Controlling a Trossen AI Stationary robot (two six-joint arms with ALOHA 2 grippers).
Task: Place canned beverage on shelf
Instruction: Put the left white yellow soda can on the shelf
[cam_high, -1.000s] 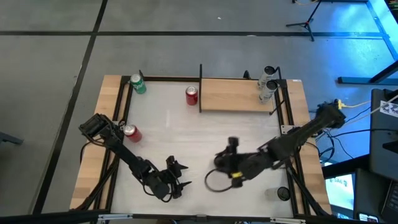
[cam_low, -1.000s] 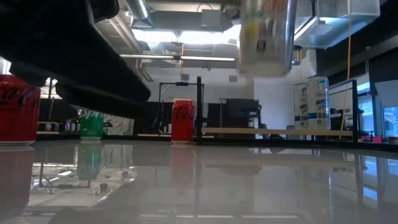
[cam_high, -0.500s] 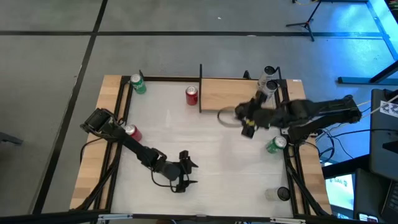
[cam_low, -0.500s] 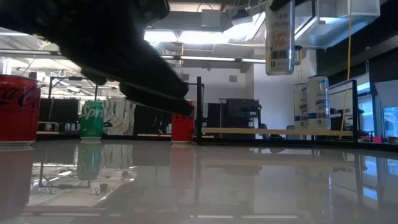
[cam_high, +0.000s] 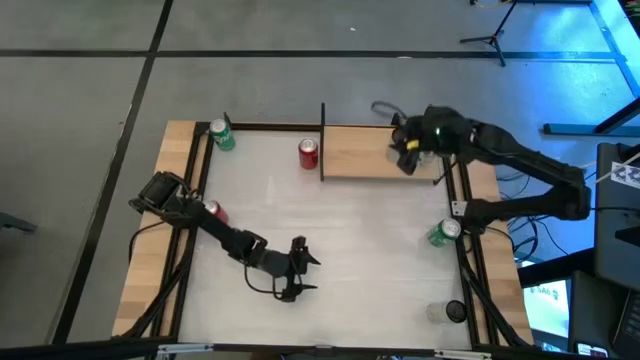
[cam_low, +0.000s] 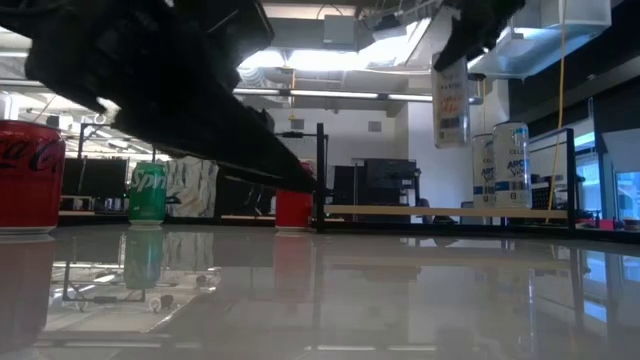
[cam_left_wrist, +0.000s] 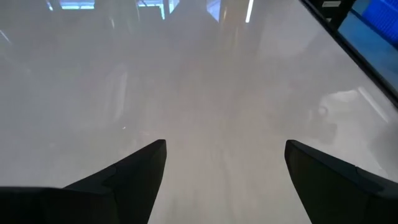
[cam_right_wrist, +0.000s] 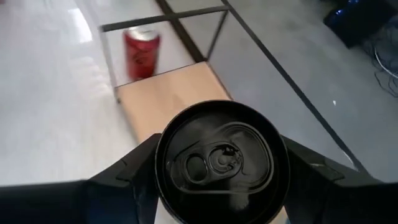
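My right gripper (cam_high: 408, 150) is shut on a tall slim can (cam_low: 450, 100) with a black top (cam_right_wrist: 217, 163), and holds it in the air over the right part of the shelf. The shelf is a pale wooden board (cam_high: 365, 155) with black uprights at the table's far edge; it also shows in the low view (cam_low: 400, 211) and the right wrist view (cam_right_wrist: 168, 99). Two white cans (cam_low: 500, 165) stand on the shelf's right end. My left gripper (cam_high: 300, 268) is open and empty over the table's near middle, its fingers apart (cam_left_wrist: 224, 162). My right gripper pinches the can's upper wall just under the top rim (cam_right_wrist: 163, 186) between its two fingers, one on each side. The fingers (cam_right_wrist: 311, 177) come slanting from above. The can hangs below them almost upright, its bottom (cam_low: 450, 143) clear of the shelf board.
A red can (cam_high: 308, 152) stands on the table just left of the shelf. A green can (cam_high: 221, 135) stands at the far left corner, another red can (cam_high: 211, 211) at the left edge, and a green can (cam_high: 443, 232) at the right edge. The white tabletop (cam_high: 350, 230) spreads between them.
My right gripper has carried the can, lifted clear, from the table's near middle toward the far right, until it hangs over the shelf. My left gripper has shifted a little toward the table's right and stays open.
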